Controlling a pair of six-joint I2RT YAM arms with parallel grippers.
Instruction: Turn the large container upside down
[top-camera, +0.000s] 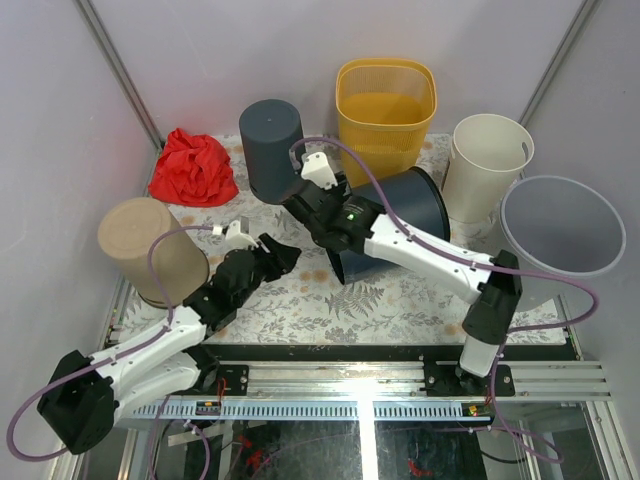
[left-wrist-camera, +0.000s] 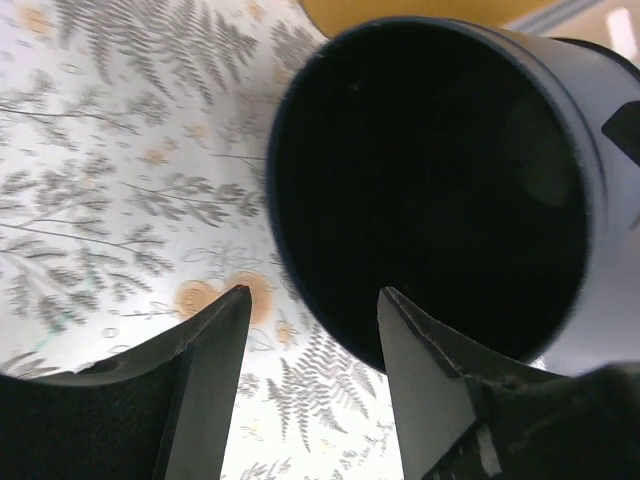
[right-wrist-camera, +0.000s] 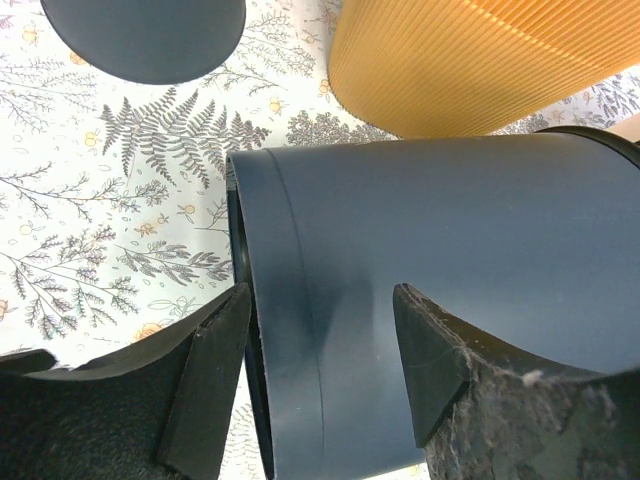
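The large container (top-camera: 415, 200), dark blue, lies on its side on the fern-patterned tablecloth with its mouth facing the near left. In the right wrist view its outer wall (right-wrist-camera: 450, 230) fills the middle and lower right of the frame. My right gripper (right-wrist-camera: 320, 310) hangs open over the rim: one finger stands just off the rim's edge, the other over the wall, and neither clamps it. From above, that right gripper (top-camera: 335, 250) sits at the mouth end. My left gripper (left-wrist-camera: 310, 305) is open and empty, and the container's dark inside (left-wrist-camera: 430, 190) lies just beyond its tips. In the top view the left gripper (top-camera: 288, 255) is left of the mouth.
An orange ribbed basket (top-camera: 385, 115) stands right behind the large container. A dark grey bin (top-camera: 272, 150) and a red cloth (top-camera: 193, 168) are at the back left. A tan bin (top-camera: 152, 250) stands at the left, a white bin (top-camera: 487, 165) and a translucent bin (top-camera: 562, 225) at the right.
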